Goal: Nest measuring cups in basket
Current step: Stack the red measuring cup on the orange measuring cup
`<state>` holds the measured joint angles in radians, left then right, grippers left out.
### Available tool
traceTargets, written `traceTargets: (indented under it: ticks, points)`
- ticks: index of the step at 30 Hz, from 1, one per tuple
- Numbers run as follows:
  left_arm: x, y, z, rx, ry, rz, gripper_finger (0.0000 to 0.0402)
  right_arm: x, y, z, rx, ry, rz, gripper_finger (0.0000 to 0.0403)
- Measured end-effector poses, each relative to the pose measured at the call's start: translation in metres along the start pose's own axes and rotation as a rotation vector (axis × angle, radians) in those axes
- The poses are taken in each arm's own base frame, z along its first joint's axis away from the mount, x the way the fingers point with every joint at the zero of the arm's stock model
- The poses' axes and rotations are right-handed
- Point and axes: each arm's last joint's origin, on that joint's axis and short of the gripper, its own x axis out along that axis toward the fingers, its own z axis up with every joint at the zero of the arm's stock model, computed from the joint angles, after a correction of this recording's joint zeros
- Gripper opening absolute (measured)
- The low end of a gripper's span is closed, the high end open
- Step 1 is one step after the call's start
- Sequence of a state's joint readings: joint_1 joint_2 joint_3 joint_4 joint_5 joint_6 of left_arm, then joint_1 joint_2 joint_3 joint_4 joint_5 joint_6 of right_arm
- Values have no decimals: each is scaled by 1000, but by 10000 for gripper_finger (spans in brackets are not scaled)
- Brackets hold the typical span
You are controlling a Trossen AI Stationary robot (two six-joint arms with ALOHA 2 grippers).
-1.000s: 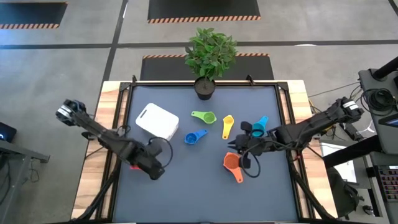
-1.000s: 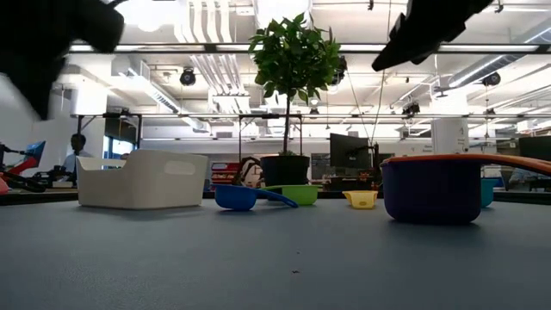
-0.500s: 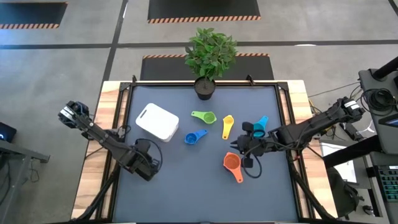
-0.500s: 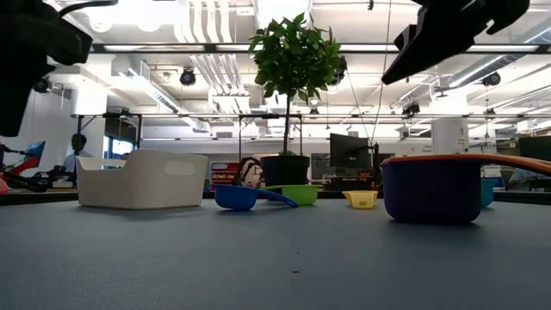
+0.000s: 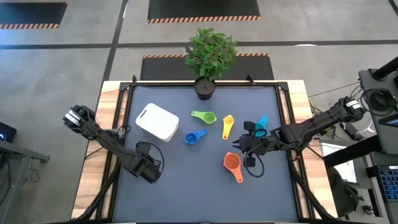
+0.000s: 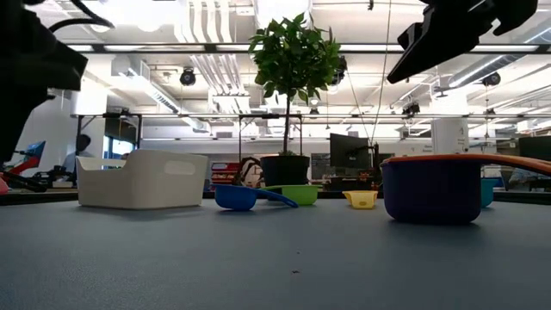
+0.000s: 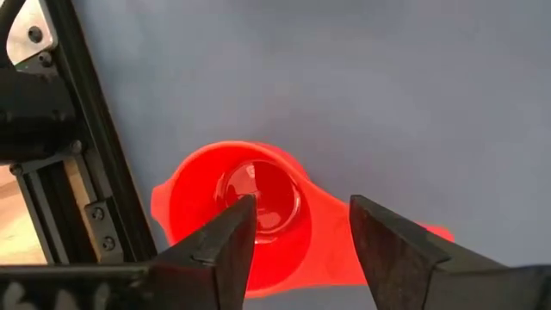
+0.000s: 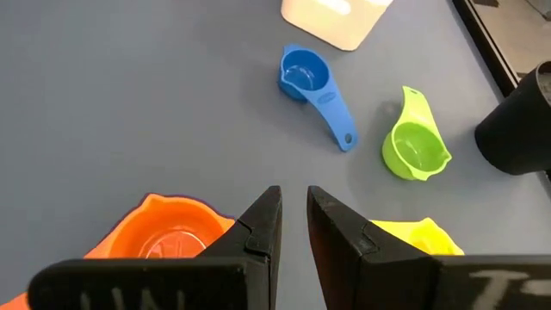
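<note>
The red cup [image 7: 258,202] lies open side up on the mat near the table's left rail. My left gripper [image 7: 297,228] hangs open above it without touching and hides it in the high view [image 5: 148,169]. My right gripper [image 8: 293,202] is shut and empty, raised above the mat [image 5: 241,148] just beyond the orange cup [image 5: 232,163]. That cup sits inside a purple cup [image 6: 430,194]. The blue cup [image 5: 194,137], green cup [image 5: 204,116], yellow cup [image 5: 227,126] and teal cup [image 5: 257,129] lie apart on the mat. The white basket [image 5: 157,121] stands at the left.
A black plant pot [image 5: 204,87] with a leafy plant stands at the table's far edge. The black frame rail [image 7: 77,129] runs close beside the red cup. Bare mat lies along the near edge [image 5: 199,199].
My left gripper has drawn back toward the table's left edge and come down, leaving most of the low view. It now covers the red cup, which showed beside it in the high view before. My right gripper has drifted a little toward the table's right edge.
</note>
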<state>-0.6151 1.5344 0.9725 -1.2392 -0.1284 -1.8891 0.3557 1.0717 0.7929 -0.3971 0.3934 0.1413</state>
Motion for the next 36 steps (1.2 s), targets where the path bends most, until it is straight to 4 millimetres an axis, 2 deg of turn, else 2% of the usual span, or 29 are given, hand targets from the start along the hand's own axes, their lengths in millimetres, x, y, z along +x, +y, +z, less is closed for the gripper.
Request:
traceTargets:
  ticks: [13, 28, 36]
  points:
    - [21, -12, -7, -31, -28, 100, 147, 0, 0, -2, -3, 17, -2, 47]
    - [17, -8, -6, -41, -9, 110, 139, 0, 0, -2, -3, 16, -2, 47]
    - [23, -5, -7, -49, -10, 127, 139, 1, 0, -5, -7, 26, -3, 47]
